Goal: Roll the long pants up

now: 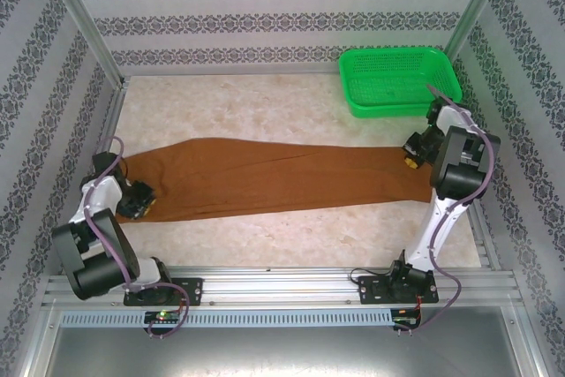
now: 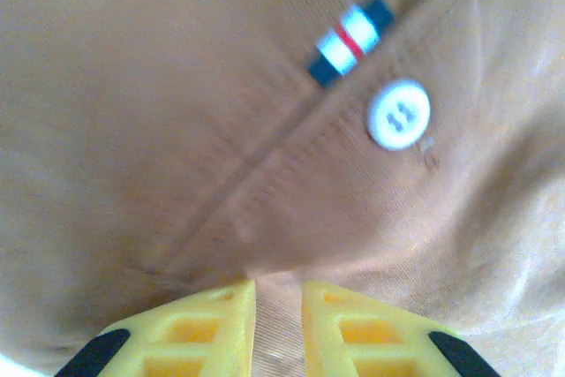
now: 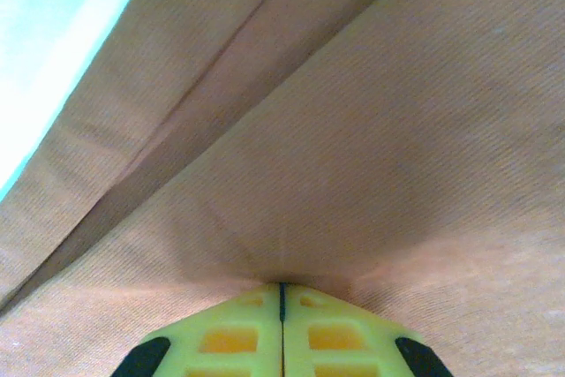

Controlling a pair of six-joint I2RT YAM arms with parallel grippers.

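The long pants lie flat and stretched full length between the two sets of jaws, waist end at the left jaws, leg ends at the right jaws. The left jaws stand part open above the cloth, their yellow fingers parted by a gap with brown cloth showing through it, so they do not yet pinch the waistband; just beyond their tips sit a white button and a striped label. The right jaws are pressed fully together, their fingers meeting along a hairline; cloth puckers into the tips, which reads as a thin pinch of the leg end. Beyond the right jaws, near the cloth but clear of it, a green basket stands on the bench. As for what could go wrong, the right pinch looks shallow, so a firm pull might slip the hem free; if either pinch catches only the top layer, the layers would part and the roll turn loose; uneven travel between the two sides would skew the roll.
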